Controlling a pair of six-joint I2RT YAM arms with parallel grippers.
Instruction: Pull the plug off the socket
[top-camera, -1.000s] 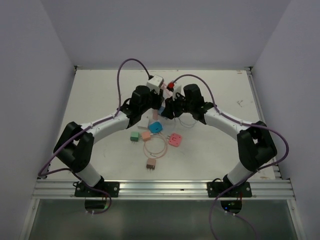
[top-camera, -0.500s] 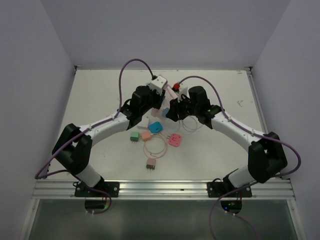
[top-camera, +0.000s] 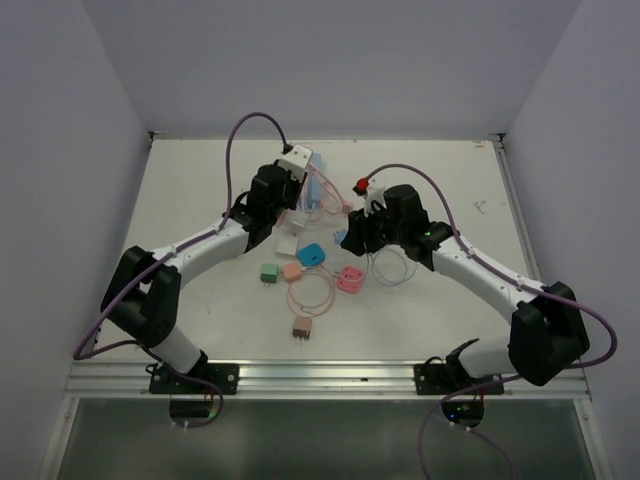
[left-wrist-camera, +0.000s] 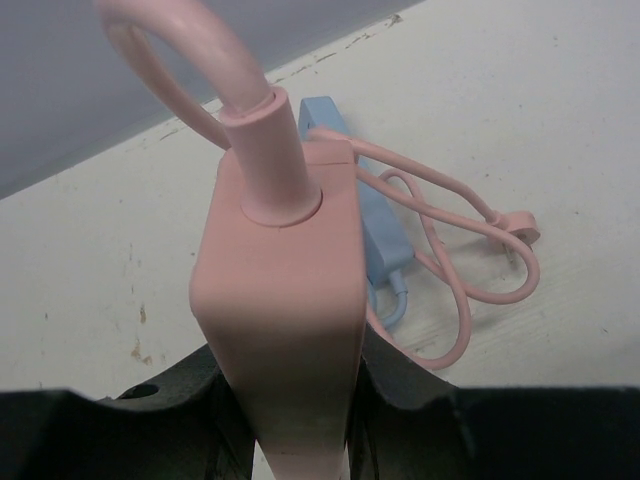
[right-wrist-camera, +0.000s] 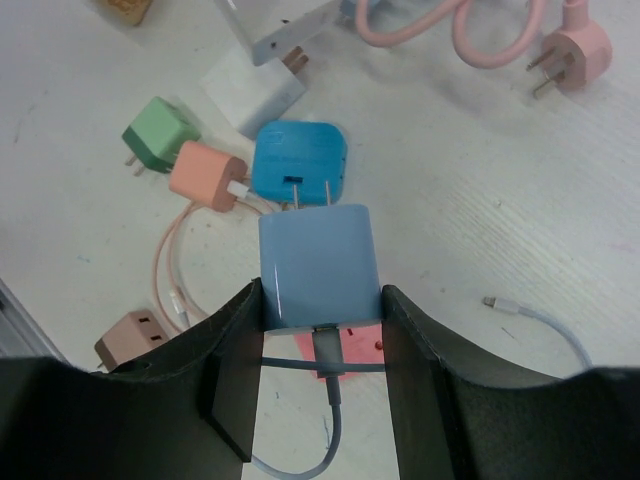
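The plug (right-wrist-camera: 318, 265) is a light blue cube charger with two bare prongs and a grey-blue cable trailing from its back. My right gripper (right-wrist-camera: 320, 300) is shut on its sides and holds it above the table, free of the socket. In the left wrist view the socket (left-wrist-camera: 280, 290) is a pink block with a thick pink cable rising from its end. My left gripper (left-wrist-camera: 290, 400) is shut on the socket's sides. From above, the left gripper (top-camera: 300, 195) and right gripper (top-camera: 347, 240) stand apart at mid table.
Loose chargers lie below the plug: bright blue (right-wrist-camera: 300, 160), orange (right-wrist-camera: 205, 178), green (right-wrist-camera: 160, 135), white (right-wrist-camera: 258, 95), brown (right-wrist-camera: 130, 345). A pink cable plug (right-wrist-camera: 580, 50) lies near mid table, between the grippers. A light blue block (left-wrist-camera: 370, 210) with looped pink cable (left-wrist-camera: 470, 260) lies beyond the socket.
The two grippers, close together a second ago, have drawn apart. The right one moved right and nearer with the plug; the left moved left and back with the socket.
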